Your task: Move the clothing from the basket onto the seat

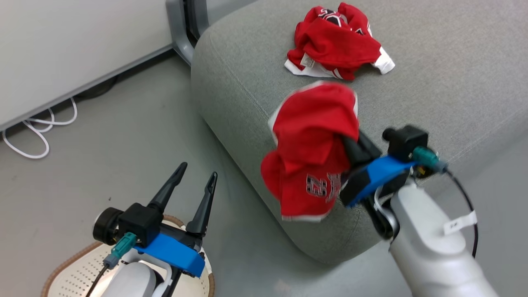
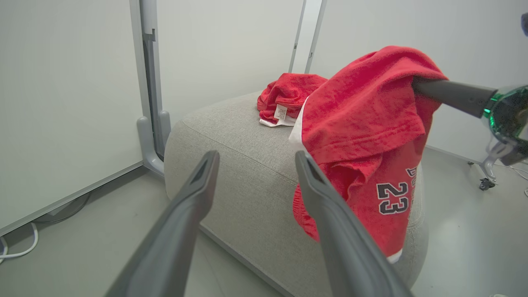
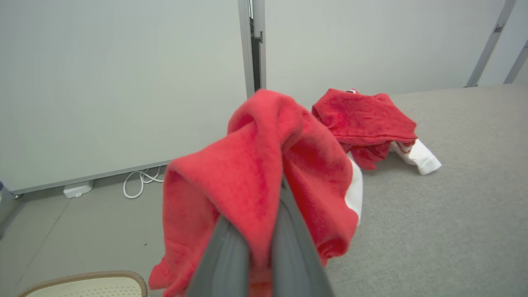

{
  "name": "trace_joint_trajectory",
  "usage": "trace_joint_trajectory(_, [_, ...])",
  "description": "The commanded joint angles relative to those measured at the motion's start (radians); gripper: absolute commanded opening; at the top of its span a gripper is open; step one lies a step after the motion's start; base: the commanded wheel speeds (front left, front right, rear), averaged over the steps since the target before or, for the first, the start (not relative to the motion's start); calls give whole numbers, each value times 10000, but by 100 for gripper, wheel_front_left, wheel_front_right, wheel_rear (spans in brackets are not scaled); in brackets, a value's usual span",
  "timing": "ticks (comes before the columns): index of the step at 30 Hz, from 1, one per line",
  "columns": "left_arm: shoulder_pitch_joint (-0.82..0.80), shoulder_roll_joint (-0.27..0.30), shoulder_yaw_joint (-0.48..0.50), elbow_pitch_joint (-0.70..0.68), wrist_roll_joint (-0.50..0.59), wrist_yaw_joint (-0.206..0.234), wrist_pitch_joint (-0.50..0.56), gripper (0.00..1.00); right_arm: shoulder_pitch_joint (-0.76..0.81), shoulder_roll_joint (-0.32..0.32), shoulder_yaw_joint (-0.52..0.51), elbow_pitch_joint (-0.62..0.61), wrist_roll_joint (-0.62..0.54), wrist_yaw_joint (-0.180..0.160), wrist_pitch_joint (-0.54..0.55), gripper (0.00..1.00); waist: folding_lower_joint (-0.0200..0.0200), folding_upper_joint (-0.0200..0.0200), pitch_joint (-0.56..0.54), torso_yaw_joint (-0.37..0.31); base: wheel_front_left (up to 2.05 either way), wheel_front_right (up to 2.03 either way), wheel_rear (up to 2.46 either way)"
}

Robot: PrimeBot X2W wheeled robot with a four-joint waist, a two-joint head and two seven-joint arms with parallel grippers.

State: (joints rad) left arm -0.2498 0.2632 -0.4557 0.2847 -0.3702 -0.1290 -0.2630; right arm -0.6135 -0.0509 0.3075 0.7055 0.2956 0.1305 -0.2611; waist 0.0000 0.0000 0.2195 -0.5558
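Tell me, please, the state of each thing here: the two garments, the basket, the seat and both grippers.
number 23 garment: held up, hanging from the right gripper by the edge of the seat.
other garment: lying crumpled on the seat.
basket: on the floor; visible part holds no clothing.
seat: bears one garment.
left gripper: open, holding nothing.
right gripper: shut on the number 23 garment.

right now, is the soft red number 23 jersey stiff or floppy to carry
Likely floppy: the soft red number 23 jersey droops in folds from the right gripper. Probably light, since one pinch of cloth carries it all.
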Motion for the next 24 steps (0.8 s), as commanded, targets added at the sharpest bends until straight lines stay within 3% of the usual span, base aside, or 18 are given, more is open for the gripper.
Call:
trace_joint_trajectory(1, [-168,90,73,-73,45,-18,-26,100,-316,8,-81,-96,95,5,-50,0,0,0,188,-28,0,0,0])
trace_joint_trajectory(12, [-628,848,175,-1081,404,69,207,100,-2849,-224,-2127,-1029,144,4,454,0,0,0,2023,160,0,0,0])
trace_joint_trajectory(24, [-1010,1980,539,-3655,751,382,1421,100,-5171,-1862,-5268,-2634,693,5,1801,0,0,0,4176,336,0,0,0])
